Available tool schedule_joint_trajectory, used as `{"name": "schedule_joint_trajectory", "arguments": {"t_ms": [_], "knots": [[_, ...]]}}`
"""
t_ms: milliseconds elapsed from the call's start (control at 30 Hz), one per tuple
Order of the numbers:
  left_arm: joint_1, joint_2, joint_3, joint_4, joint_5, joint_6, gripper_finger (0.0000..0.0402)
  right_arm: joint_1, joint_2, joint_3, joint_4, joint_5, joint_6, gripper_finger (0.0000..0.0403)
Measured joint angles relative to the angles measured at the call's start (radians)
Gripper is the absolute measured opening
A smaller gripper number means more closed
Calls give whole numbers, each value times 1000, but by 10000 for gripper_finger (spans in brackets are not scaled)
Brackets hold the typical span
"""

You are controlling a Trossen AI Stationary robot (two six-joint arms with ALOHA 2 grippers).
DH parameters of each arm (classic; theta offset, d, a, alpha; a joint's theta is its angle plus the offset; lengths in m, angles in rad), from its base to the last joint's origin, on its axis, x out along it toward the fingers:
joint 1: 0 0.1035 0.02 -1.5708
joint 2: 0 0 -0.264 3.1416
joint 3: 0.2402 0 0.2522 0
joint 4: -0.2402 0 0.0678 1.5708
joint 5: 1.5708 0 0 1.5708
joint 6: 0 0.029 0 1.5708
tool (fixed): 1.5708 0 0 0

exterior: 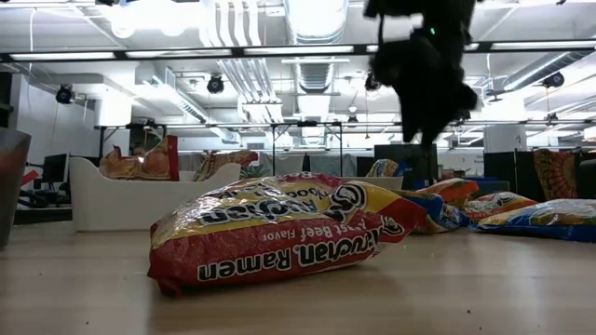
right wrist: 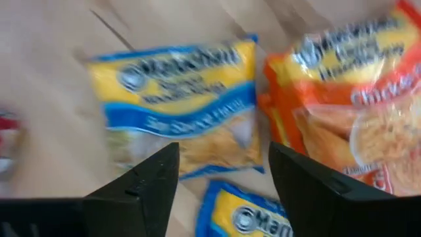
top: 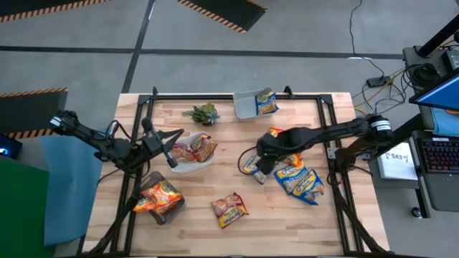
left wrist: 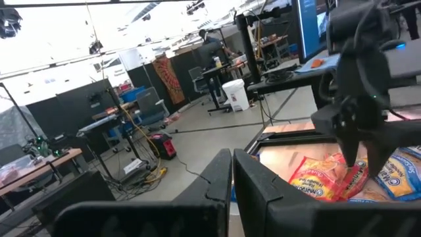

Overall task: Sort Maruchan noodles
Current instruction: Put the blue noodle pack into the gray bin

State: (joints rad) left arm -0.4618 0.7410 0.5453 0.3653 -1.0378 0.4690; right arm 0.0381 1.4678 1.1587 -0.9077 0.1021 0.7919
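Observation:
Maruchan noodles lie about the table. A blue-yellow packet [right wrist: 177,99] lies flat right under my right gripper [right wrist: 223,178], whose open fingers point down above it without touching it. Beside it are an orange packet [right wrist: 355,99] and another blue-yellow one [top: 301,180]. Nearer the front edge lies a dark red packet [top: 229,208]. A white bowl [top: 188,169] holds red and orange packets, a grey tub [top: 159,217] holds orange ones, and a white tub [top: 245,107] holds a blue-yellow one. My left gripper [top: 171,159] is shut and level by the white bowl.
A small green plant [top: 202,112] stands at the back between the white bowl and the white tub. Black frame rails [top: 330,136] run along the table's sides. Bare wood lies at the middle front, around the dark red packet [exterior: 279,233].

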Motion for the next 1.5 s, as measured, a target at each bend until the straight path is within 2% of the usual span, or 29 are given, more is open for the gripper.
{"name": "schedule_joint_trajectory", "arguments": {"t_ms": [67, 200, 567, 700, 867, 1167, 1500], "knots": [[0, 0, 0, 0, 0, 1, 0, -13, 0, -44, 24, -5, -30, 231], [0, 3, 0, 0, 0, 9, 0, -15, 23, -120, 95, -7, -211, 243], [0, 8, 0, -1, 0, 11, 0, -22, 63, -301, 560, -31, -217, 234], [0, 9, 0, -1, 0, 11, 0, -22, 104, -312, 635, -23, -217, 224], [0, 9, 0, -1, 0, 11, 0, -21, 147, -311, 705, -20, -229, 181], [0, 9, 0, -1, 0, 12, 0, -21, 113, -315, 707, -24, -252, 26], [0, 10, 0, -1, 0, 12, 0, -24, 7, -318, 729, -30, -281, 19]]}}
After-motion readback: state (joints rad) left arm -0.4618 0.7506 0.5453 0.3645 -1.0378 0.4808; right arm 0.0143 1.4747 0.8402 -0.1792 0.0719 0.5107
